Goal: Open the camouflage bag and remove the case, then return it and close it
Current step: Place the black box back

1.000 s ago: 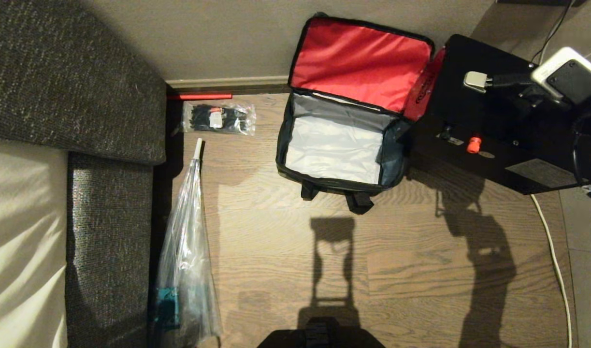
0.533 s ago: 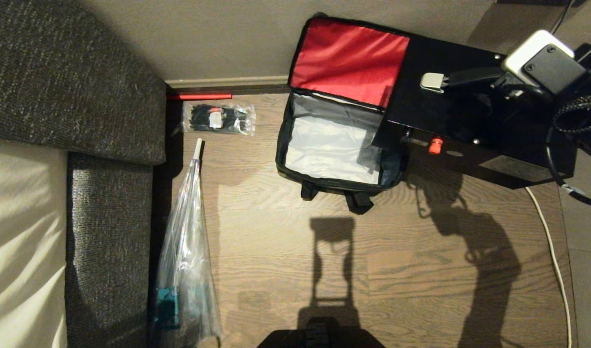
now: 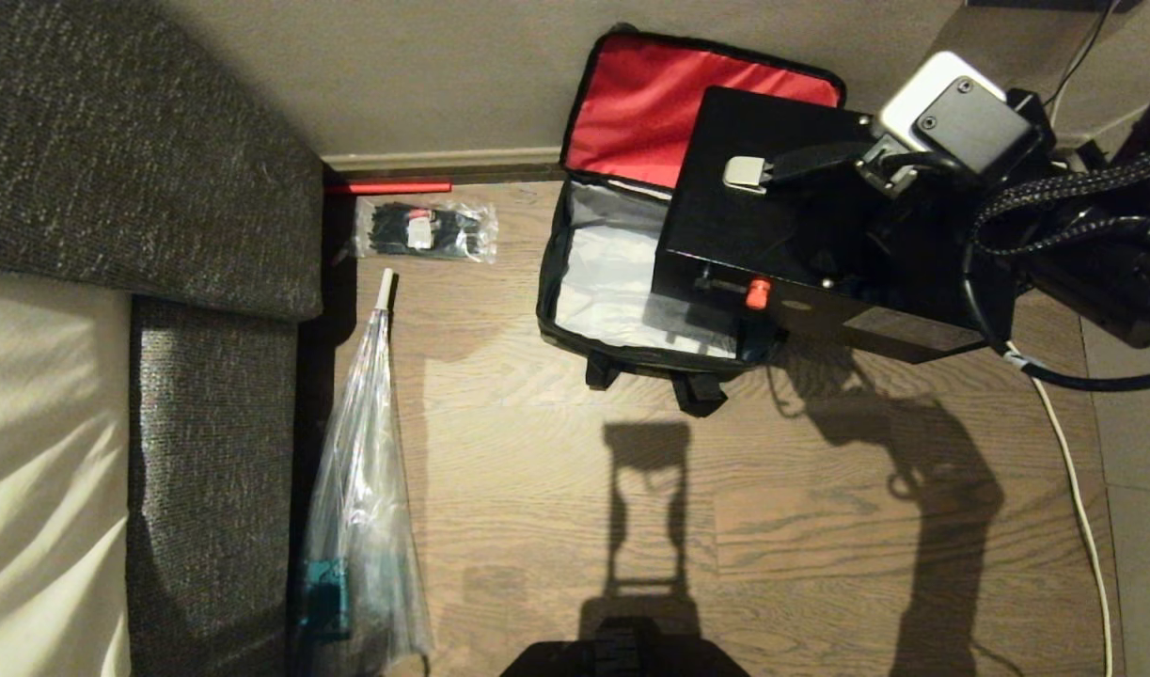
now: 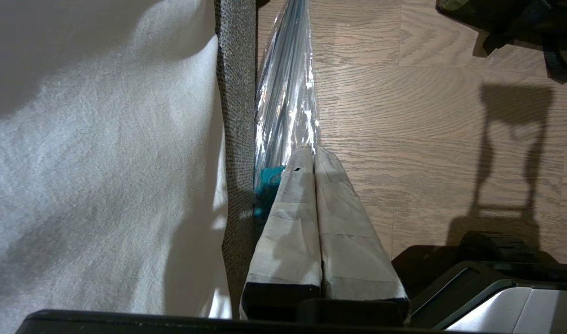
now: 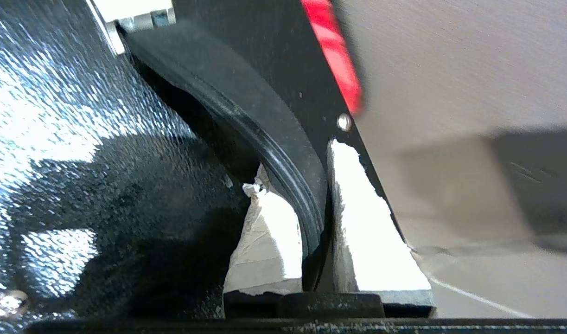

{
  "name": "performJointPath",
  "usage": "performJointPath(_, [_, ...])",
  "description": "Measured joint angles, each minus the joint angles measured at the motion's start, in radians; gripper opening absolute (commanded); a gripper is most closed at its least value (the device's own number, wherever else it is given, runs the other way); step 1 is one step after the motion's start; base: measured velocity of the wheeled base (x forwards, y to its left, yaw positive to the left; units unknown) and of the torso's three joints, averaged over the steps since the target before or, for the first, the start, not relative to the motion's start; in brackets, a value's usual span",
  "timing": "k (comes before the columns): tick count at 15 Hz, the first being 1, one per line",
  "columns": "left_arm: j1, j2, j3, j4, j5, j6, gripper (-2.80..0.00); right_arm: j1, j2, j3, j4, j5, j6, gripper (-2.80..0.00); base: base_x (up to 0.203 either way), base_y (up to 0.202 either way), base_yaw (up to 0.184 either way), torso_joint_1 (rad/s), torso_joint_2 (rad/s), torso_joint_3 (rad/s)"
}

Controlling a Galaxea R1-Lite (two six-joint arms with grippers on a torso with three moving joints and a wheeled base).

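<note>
right gripper point(image 5: 318, 260): clamped on case point(image 3: 800, 235) handle | case: held over open camouflage bag point(image 3: 631, 301) | left gripper point(image 4: 313, 157): fingers together, idle

The right arm reaches in from the right edge of the head view, wrist high, its right gripper point(image 5: 318, 232) clamped with pale fingers point(image 5: 357, 222) pinching a thin black handle. The left gripper point(image 4: 313, 153) hangs parked, fingers point(image 4: 292, 222) pressed together, pointing down at the floor.
</note>
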Motion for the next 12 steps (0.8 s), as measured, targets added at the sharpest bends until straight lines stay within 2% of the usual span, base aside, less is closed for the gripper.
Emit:
performJointPath(4, [0.0, 0.0, 0.0, 0.0, 0.0, 0.0, -2.8, 0.103, 0.057, -0.059, 0.008, 0.009, 0.069, -2.8, 0.0, 0.0, 0.0, 0.0, 0.0, 0.0])
performJointPath(7, [0.0, 0.0, 0.0, 0.0, 0.0, 0.0, -2.8, 0.13, 0.086, -0.081, 0.045, 0.019, 0.103, -2.8, 0.0, 0.0, 0.0, 0.0, 0.0, 0.0])
performJointPath(10, [0.0, 0.0, 0.0, 0.0, 0.0, 0.0, -2.8, 0.143, 0.116, -0.1, 0.082, 0.102, 0.139, -2.8, 0.0, 0.0, 0.0, 0.0, 0.0, 0.0])
performJointPath(12, [0.0, 0.0, 0.0, 0.0, 0.0, 0.0, -2.8, 0.145, 0.13, -0.114, 0.09, 0.114, 0.16, -2.8, 0.0, 0.0, 0.0, 0.0, 0.0, 0.0])
